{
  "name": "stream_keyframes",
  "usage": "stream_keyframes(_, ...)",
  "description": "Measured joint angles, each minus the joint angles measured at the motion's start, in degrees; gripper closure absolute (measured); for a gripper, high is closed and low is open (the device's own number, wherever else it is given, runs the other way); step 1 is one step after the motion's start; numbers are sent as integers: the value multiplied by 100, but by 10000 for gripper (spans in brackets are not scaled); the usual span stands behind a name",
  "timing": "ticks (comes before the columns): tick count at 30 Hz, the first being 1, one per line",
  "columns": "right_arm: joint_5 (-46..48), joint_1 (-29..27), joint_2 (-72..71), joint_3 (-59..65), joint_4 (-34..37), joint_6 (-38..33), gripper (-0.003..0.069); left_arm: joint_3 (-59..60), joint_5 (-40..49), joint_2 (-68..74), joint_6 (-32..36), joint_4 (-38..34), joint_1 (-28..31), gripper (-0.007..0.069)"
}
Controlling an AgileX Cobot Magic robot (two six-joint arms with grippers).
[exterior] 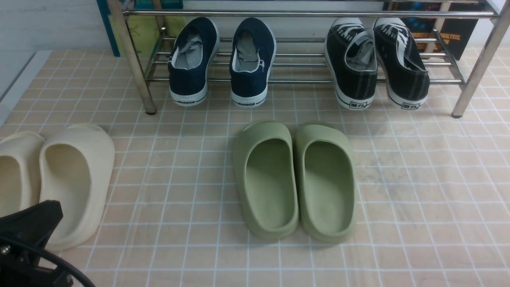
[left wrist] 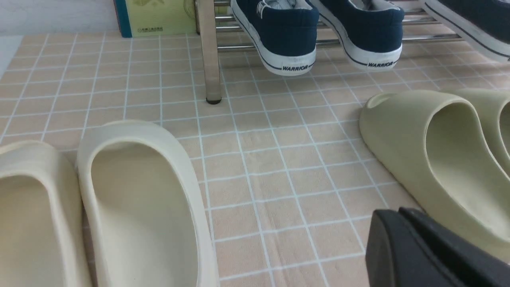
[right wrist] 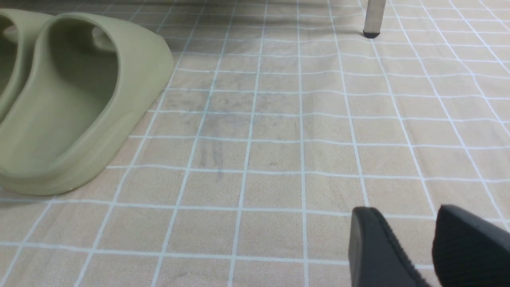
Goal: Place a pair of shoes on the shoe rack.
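Two navy-blue slip-on shoes (exterior: 193, 59) (exterior: 252, 59) rest side by side on the left part of the chrome shoe rack (exterior: 303, 14), heels toward me, white soles marked WARRIOR. The left wrist view shows their heels (left wrist: 285, 36) (left wrist: 366, 36) over the rack's lowest tubes. My left gripper (exterior: 55, 207) is held well up at the near left, far from the rack; in the left wrist view the left gripper (left wrist: 392, 215) has its jaws pressed together and empty. My right gripper (right wrist: 404, 213) stands open over bare tiled floor, nothing between its fingers; the front view does not show it.
Black lace-up sneakers (exterior: 352, 63) (exterior: 400, 63) fill the rack's right part. Olive-green slides (exterior: 267, 179) (exterior: 328, 183) lie mid-floor in front of the rack. Cream slides (exterior: 75, 179) (exterior: 16, 171) lie at the near left beside my left gripper. Rack legs (exterior: 135, 71) (exterior: 476, 71) stand on the floor.
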Motion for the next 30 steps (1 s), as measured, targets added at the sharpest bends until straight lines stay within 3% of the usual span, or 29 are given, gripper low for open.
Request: stream_keyframes(30, 0, 0, 0, 0, -5, 0, 419, 6, -151, 0, -172, -215, 0, 569)
